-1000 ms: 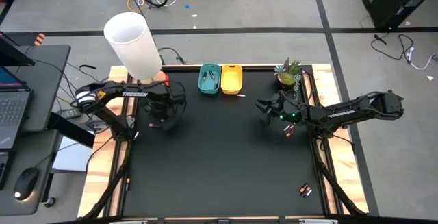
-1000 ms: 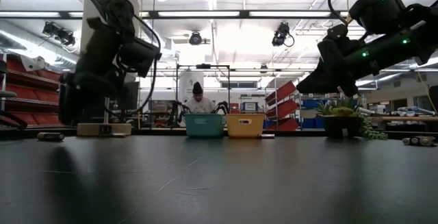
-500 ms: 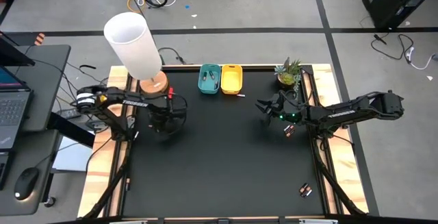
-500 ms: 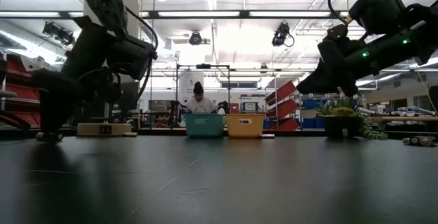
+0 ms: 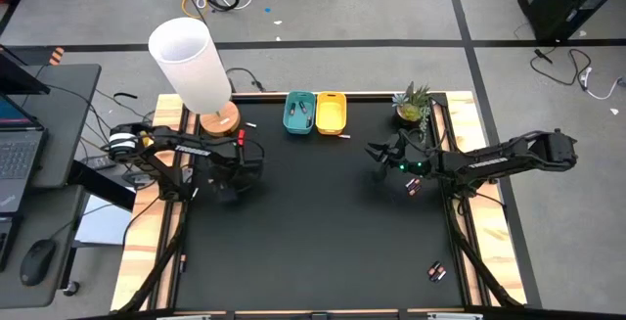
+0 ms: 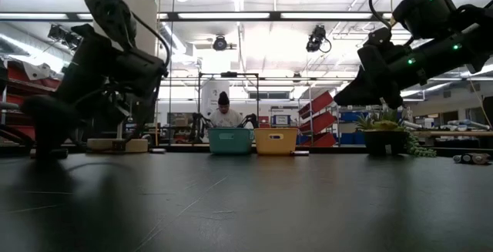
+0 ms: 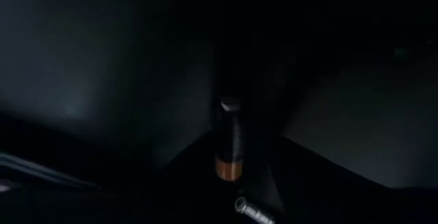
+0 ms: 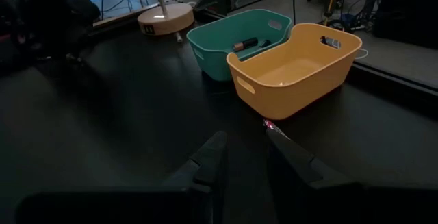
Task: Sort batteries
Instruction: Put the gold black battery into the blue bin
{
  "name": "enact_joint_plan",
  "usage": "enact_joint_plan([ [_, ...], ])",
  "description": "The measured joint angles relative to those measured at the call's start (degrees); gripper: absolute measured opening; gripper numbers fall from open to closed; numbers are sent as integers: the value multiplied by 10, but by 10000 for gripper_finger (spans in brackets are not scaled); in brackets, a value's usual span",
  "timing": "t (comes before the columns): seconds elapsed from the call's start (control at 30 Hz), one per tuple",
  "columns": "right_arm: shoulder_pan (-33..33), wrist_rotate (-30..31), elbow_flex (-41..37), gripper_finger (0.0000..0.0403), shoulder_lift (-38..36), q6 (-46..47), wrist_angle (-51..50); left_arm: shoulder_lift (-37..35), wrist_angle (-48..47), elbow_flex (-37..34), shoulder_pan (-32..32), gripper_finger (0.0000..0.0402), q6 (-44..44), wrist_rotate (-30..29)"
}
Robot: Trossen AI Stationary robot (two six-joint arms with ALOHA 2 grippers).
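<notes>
A battery (image 7: 228, 140) is being gripped by the left gripper (image 5: 227, 189) near the table's (image 5: 313, 232) left edge; the right gripper's (image 8: 243, 157) jaws are being held slightly apart, empty.

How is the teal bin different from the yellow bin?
The teal bin has a battery lying inside; the yellow bin shows a bare floor. From above, the teal bin is nearer the lamp, the yellow bin nearer the plant. Both are same-shaped open bins, standing side by side.
</notes>
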Motion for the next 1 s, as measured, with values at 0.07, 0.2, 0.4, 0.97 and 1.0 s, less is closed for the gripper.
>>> enact_joint_plan([
  [0.07, 0, 0, 0, 87, 0, 0, 0, 0, 12, 0, 0, 115, -12, 3],
  [0.2, 0, 0, 0, 87, 0, 0, -1, 2, 25, 1, 0, 59, -18, 4],
  [0.4, 0, 0, 0, 87, 0, 0, -4, 2, 18, 2, 0, 56, -75, 4],
  [0.97, 0, 0, 0, 87, 0, -5, -4, 1, 122, 109, -5, 62, -60, -1],
  [1.0, 0, 0, 0, 87, 0, -4, -5, 1, 135, 119, -3, 62, -58, -1],
])
